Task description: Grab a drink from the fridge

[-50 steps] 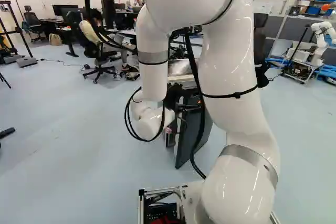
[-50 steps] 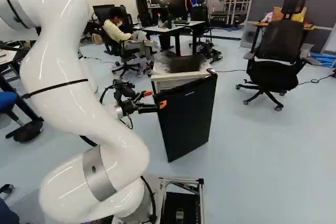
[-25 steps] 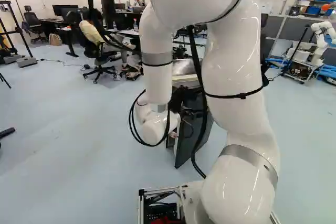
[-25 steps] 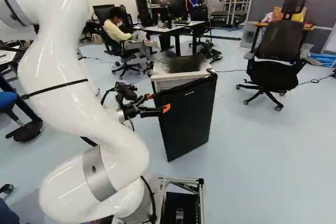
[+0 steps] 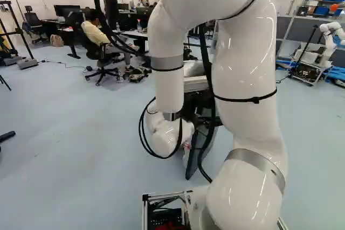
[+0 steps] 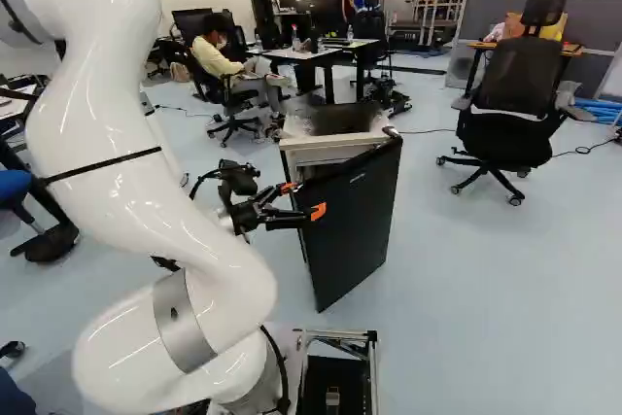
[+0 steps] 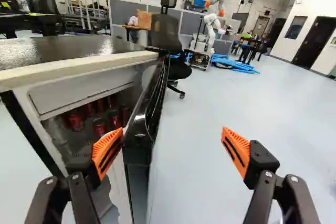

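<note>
In the right base view my gripper point(image 6: 303, 199) is at the free edge of the black fridge door point(image 6: 355, 225), which stands ajar from the fridge point(image 6: 335, 155). The wrist view shows the gripper point(image 7: 172, 132) open, nothing gripped. One orange-padded finger point(image 7: 107, 153) overlaps the opening beside the door's edge point(image 7: 140, 132); the other stands on the door's outer side, with floor behind it. Whether the first touches the door I cannot tell. Through the gap, several red cans point(image 7: 76, 121) stand inside, partly hidden by shadow and the finger.
A black office chair point(image 6: 510, 94) stands to the right of the fridge in the right base view. Beyond it are grey partitions point(image 7: 126, 14) and another robot point(image 7: 210, 24). Tables point(image 6: 330, 51) and a seated person lie behind the fridge.
The gripper has moved rightward in both base views, along the door's edge. The fridge door has swung further open, its lower corner shifting toward the base. The base has not moved.
</note>
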`<state>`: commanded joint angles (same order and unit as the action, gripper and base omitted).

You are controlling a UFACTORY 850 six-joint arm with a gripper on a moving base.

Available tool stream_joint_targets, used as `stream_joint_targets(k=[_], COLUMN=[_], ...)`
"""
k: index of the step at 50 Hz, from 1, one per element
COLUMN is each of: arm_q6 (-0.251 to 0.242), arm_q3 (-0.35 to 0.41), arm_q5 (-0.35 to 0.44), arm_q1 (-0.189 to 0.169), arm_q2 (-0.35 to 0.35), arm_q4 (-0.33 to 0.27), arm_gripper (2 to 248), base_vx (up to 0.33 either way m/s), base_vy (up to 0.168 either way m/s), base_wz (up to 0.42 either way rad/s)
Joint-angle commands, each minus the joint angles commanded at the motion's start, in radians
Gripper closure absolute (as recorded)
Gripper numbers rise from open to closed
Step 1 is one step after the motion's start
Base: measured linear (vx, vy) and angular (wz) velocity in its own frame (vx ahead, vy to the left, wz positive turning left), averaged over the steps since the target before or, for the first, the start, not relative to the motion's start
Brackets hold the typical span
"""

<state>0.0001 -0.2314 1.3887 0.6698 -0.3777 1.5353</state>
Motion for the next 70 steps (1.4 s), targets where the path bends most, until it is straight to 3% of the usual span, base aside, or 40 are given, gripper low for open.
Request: stream_joint_targets(k=[30,48,57,70], arm_q6=[0.0,0.0,0.0,0.0], arm_q3=[0.105,0.085,0.064,0.018], arm_q5=[0.023,0.037,0.044,0.045], arm_q1=[-0.039,-0.095,-0.144,-0.25], arm_q2=[0.024,0.023,0.022,0.018], arm_q4=[0.085,0.136,0.162,0.199], arm_gripper=[3,3,3,3], base_vx=[0.0,0.0,0.0,0.0], base_vy=[0.0,0.0,0.0,0.0], base_wz=[0.0,0.0,0.0,0.0])
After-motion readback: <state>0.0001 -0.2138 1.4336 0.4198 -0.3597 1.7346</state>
